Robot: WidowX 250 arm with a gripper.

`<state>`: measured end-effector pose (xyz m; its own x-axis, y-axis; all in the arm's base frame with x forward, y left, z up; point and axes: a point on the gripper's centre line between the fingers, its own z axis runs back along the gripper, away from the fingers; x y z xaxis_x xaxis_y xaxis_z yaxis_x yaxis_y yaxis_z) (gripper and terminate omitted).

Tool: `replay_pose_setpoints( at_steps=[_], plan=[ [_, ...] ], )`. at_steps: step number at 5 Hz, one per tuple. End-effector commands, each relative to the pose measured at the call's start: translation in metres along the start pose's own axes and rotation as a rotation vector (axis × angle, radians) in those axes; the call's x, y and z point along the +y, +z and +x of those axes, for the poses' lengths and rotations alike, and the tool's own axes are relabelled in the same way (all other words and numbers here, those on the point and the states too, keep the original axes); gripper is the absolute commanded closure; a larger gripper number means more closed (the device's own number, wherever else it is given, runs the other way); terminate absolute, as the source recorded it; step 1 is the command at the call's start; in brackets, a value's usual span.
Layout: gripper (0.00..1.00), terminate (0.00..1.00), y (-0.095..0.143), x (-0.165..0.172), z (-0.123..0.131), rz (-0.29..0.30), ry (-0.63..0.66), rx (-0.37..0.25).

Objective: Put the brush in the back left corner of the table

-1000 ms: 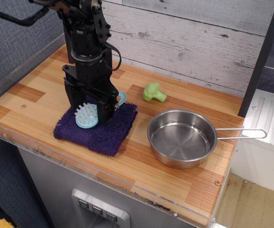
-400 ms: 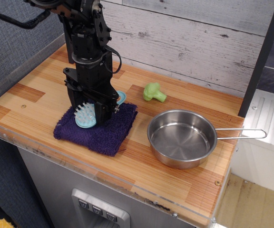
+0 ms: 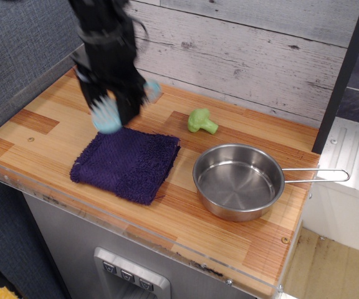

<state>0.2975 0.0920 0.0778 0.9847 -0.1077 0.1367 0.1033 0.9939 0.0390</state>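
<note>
The light blue brush (image 3: 108,115) hangs in my black gripper (image 3: 112,107), lifted clear above the dark purple towel (image 3: 126,163). Its bristled round head points to the front left and its handle end (image 3: 153,91) sticks out to the right behind the fingers. The gripper is shut on the brush and is motion-blurred. It is above the left part of the wooden table (image 3: 36,128), just behind the towel. The back left corner of the table (image 3: 83,70) lies behind the arm.
A green broccoli toy (image 3: 201,121) lies at the middle back. A steel pan (image 3: 238,180) with a long wire handle (image 3: 316,175) sits at the right. A clear acrylic rim (image 3: 136,228) runs along the front edge. A grey wall panel borders the left side.
My gripper has risen off the towel with the brush in it and moved up and slightly back. The towel stays flat and now lies fully uncovered.
</note>
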Motion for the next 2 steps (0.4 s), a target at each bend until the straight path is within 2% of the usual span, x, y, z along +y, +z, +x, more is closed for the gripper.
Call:
replay_pose_setpoints(
  at_steps=[1,2],
  plan=[
    [1.0,0.0,-0.007,0.082,0.022,0.046,0.136,-0.014],
    [1.0,0.0,-0.035,0.092,0.032,0.031,0.154,0.046]
  ],
)
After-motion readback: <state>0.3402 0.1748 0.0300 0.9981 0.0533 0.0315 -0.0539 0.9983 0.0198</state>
